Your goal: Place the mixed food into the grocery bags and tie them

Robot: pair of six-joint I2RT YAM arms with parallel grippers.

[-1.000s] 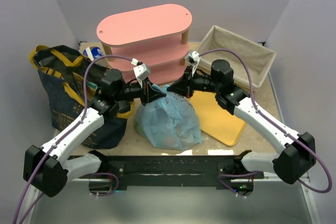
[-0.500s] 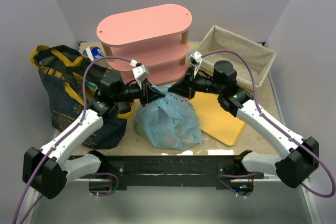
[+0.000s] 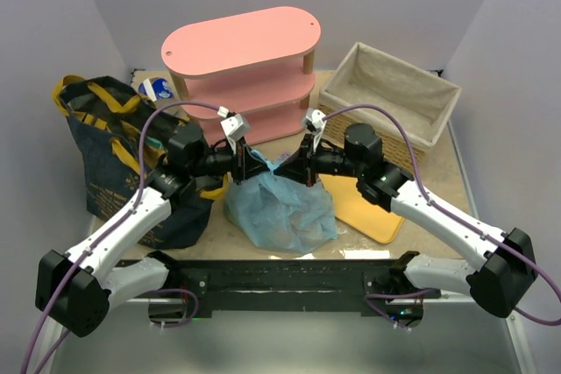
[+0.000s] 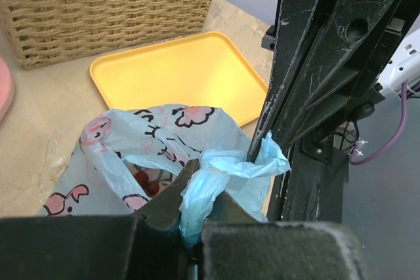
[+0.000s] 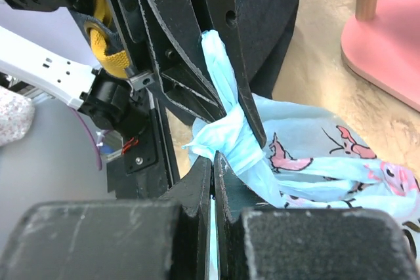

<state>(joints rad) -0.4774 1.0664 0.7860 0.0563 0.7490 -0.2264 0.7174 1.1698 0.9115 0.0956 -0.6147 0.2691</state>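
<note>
The light-blue patterned plastic bag (image 3: 280, 208) sits full on the table in front of the arms. Its two handles are twisted into a knot (image 5: 230, 132) at its top. My left gripper (image 3: 250, 164) is shut on one handle strand (image 4: 207, 185). My right gripper (image 3: 295, 166) is shut on the other strand (image 5: 213, 162). The two grippers meet tip to tip over the bag. Small red round food (image 4: 147, 185) shows through the bag's mouth. The navy denim tote (image 3: 110, 159) with yellow handles stands at the left. The other food is hidden.
A pink three-tier shelf (image 3: 241, 50) stands behind the bag. A wicker basket with cloth lining (image 3: 390, 94) is at the back right. A yellow tray (image 3: 372, 208) lies right of the bag. A white and blue round object (image 3: 158, 89) is behind the tote.
Both grippers have come down and nearer to the front with the handles held. The right arm has shifted toward the front. The bag's top is drawn tighter.
</note>
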